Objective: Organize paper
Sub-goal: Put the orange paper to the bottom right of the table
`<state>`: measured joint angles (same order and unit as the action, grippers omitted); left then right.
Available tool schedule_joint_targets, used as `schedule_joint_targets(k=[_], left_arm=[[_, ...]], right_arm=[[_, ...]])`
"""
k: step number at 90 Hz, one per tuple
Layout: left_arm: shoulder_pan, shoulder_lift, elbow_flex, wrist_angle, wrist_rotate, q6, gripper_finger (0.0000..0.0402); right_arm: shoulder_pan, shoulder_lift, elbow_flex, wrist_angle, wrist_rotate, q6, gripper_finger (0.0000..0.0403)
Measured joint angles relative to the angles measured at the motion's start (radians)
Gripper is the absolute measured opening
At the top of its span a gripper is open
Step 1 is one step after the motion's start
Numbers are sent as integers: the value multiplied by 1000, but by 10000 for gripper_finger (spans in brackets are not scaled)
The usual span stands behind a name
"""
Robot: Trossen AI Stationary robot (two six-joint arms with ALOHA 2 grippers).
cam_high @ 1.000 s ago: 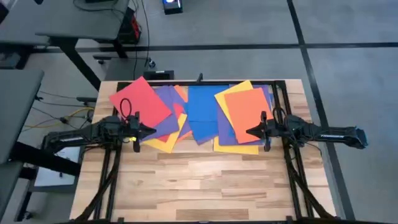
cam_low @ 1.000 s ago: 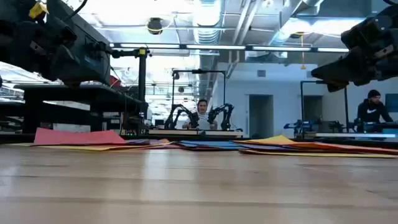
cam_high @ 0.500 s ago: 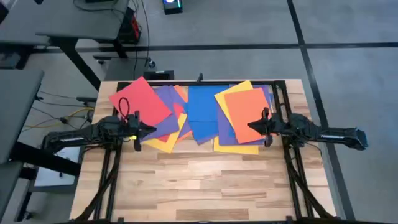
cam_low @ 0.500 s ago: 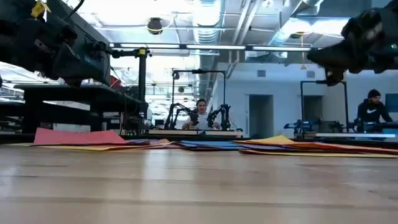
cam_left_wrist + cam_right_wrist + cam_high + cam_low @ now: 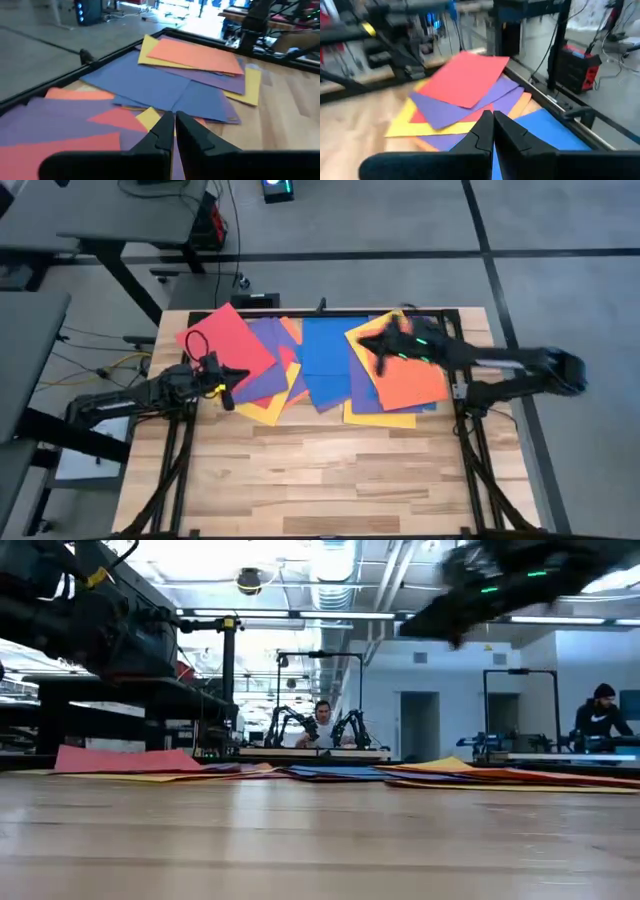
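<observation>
The paper (image 5: 322,365) lies scattered in a loose, overlapping spread across the far half of my bench (image 5: 320,480), from the far left corner almost to the far right corner. A red sheet (image 5: 225,343) tops the left end, tilted, with purple (image 5: 262,375) and yellow (image 5: 262,410) sheets poking out from under it. Blue sheets (image 5: 322,350) fill the middle. An orange sheet (image 5: 405,370) sits on top at the right, over yellow and purple ones. From the low view the sheets rest flat on the wood, though the red one lifts a little at its edge (image 5: 125,759).

My left fingers (image 5: 228,386) hover just above the near edge of the red and purple sheets, close to the left edge of the bench. They are pressed together with nothing between them, as my wrist view shows (image 5: 172,131).

My right fingers (image 5: 368,346) are above the far corner of the orange sheet, over the right part of the spread. They too are closed on nothing (image 5: 491,131).

The near half of the bench is bare wood. Beyond the bench, a person (image 5: 323,726) sits at another pair of arms, and another person (image 5: 598,712) is at the right.
</observation>
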<state>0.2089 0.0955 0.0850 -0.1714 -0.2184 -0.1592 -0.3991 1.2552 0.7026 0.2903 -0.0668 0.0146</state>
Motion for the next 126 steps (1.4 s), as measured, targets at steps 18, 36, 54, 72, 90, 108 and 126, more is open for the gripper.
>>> schedule_joint_targets(k=[18, 36, 54, 72, 90, 108, 126], left_arm=[[5, 7, 6, -45, -8, -30, 0], [42, 124, 5, -41, -163, -70, 0], [170, 409, 112, -32, -162, -44, 0], [298, 765, 310, -1, 130, 63, 0], [324, 1070, 459, -11, 297, 198, 39], [325, 1251, 498, -1, 192, 226, 104], [325, 1339, 532, 21, 111, 215, 118]], right_arm=[[-23, 385, 346, -125, -65, -101, 0], [-21, 506, 484, -315, -69, -144, 0], [-22, 444, 484, -374, -71, -170, 0], [-39, 361, 485, -440, -71, -226, 0], [-70, 291, 485, -533, -71, -261, 0], [-97, 253, 485, -578, -70, -286, 0], [-121, 253, 485, -596, -69, -301, 0]])
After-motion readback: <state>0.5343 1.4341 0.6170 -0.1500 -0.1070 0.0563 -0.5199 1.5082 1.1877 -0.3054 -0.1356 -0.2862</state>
